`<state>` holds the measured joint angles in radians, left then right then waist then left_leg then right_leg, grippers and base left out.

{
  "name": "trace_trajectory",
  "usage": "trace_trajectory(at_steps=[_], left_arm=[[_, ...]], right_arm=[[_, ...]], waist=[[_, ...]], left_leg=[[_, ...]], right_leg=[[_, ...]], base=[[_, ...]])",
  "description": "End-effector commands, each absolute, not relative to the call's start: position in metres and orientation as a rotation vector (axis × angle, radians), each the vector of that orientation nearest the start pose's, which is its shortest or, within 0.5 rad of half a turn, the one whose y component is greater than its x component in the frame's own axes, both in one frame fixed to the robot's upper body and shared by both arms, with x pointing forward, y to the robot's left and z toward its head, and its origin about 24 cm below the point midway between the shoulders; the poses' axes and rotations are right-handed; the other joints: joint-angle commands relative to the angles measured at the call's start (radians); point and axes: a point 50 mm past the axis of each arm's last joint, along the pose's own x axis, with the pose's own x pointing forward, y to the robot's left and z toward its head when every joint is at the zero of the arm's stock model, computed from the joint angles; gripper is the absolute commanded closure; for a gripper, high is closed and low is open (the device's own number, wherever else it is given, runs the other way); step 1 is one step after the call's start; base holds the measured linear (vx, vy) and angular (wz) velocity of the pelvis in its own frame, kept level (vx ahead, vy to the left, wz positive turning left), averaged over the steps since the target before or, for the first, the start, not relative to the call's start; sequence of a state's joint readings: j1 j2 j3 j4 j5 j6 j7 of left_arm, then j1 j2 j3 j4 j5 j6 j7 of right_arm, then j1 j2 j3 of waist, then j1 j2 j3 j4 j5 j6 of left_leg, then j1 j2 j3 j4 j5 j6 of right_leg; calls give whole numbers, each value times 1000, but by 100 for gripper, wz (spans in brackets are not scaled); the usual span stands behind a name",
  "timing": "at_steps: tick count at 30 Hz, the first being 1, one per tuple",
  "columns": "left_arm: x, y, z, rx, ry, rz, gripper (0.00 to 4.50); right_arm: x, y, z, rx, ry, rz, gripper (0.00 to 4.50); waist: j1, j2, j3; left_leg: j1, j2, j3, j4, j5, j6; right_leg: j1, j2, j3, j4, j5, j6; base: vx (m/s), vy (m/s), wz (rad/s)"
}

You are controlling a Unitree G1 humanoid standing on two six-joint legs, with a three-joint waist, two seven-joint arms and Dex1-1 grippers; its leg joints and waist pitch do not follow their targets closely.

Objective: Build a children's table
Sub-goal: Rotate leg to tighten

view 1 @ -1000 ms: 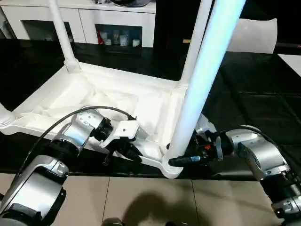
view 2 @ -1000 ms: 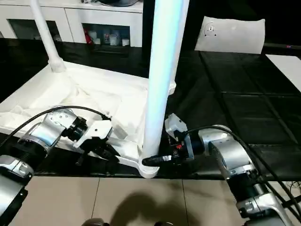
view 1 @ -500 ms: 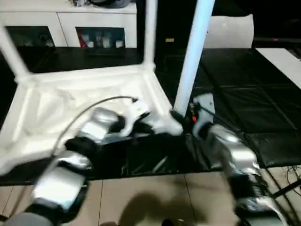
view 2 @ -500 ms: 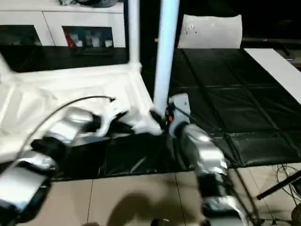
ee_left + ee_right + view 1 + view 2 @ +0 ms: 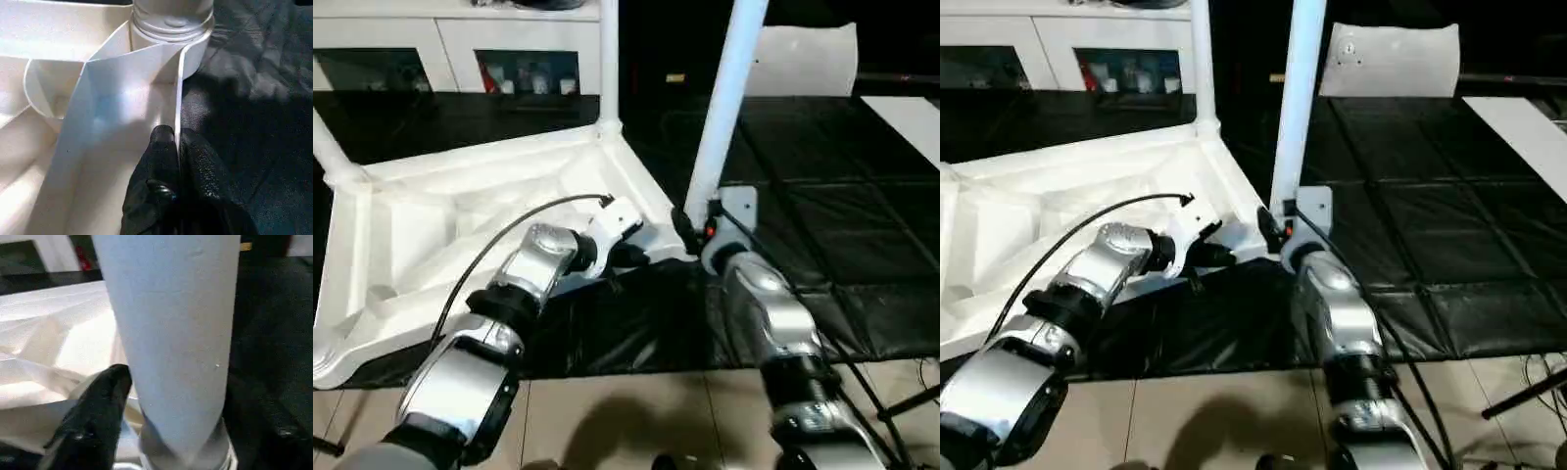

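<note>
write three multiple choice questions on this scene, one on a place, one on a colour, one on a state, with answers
1. Where does the left gripper grip the white ribbed plastic table?
A. its thin rim wall beside a round corner socket
B. the middle of its underside
C. nowhere

2. What colour is the padded mat under the table?
A. black
B. red
C. green

3. How does the table lie?
A. upright
B. upside down
C. on its side

Answers: 1 A, the left wrist view shows its fingers pinching the rim; 2 A, the mat is black all round; 3 B, the ribbed underside faces up and the round white legs rise from it.
</note>
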<state>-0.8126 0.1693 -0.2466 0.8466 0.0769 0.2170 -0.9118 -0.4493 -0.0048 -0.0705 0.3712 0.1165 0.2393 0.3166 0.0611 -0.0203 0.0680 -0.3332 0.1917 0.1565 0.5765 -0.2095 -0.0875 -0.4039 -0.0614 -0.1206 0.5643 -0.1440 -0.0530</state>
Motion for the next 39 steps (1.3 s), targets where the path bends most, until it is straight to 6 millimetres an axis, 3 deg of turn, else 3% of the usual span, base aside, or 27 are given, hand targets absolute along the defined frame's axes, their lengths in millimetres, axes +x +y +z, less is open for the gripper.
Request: trace_trajectory(at_steps=[1,4,6,9,15,18,22,28,39], left_arm=[[355,72,78,363,358,-1142,450],[353,82,76,393,368,-1188,450],[350,94,76,444,359,-1263,450],[346,101,76,481,359,-1338,450],[338,115,74,548,397,-1476,450],[332,122,75,573,410,-1585,450],[328,129,75,612,452,-1664,450],[325,136,75,658,486,-1729,450],[324,140,74,679,507,-1767,450]], right_arm=[[315,-85,54,145,185,650,105],[312,-104,57,104,163,700,81],[308,-126,61,31,147,797,59],[303,-140,65,-27,154,898,35],[293,-152,70,-96,183,1114,27],[290,-155,72,-120,208,1233,27],[291,-155,73,-118,247,1335,64],[293,-156,74,-139,299,1427,114],[294,-154,77,-131,321,1517,216]], waist=[[3,2,-67],[3,4,-66],[7,1,-65],[7,0,-64],[13,3,-65],[25,3,-69],[38,1,-73],[58,0,-74],[60,-2,-66]], left_leg=[[-9,38,-2,-59,-38,124],[-11,37,-1,-58,-42,134],[-13,33,-1,-58,-58,132],[-12,35,-1,-58,-73,133],[-10,39,-1,-58,-85,129],[-9,45,0,-56,-65,128],[-10,47,2,-54,-52,131],[-6,49,4,-55,-62,106],[-8,44,5,-54,-95,87]], right_leg=[[72,-94,66,-52,-207,-165],[73,-94,67,-52,-205,-169],[78,-94,64,-60,-257,-147],[76,-92,63,-64,-285,-138],[72,-92,62,-66,-311,-139],[71,-91,62,-56,-262,-159],[71,-94,62,-46,-225,-180],[67,-96,63,-48,-263,-163],[64,-94,62,-58,-365,-121]], base=[[0,0,0],[0,0,0],[0,0,0],[0,0,0],[0,0,0],[0,0,0],[0,0,0],[0,0,0],[0,0,0]])
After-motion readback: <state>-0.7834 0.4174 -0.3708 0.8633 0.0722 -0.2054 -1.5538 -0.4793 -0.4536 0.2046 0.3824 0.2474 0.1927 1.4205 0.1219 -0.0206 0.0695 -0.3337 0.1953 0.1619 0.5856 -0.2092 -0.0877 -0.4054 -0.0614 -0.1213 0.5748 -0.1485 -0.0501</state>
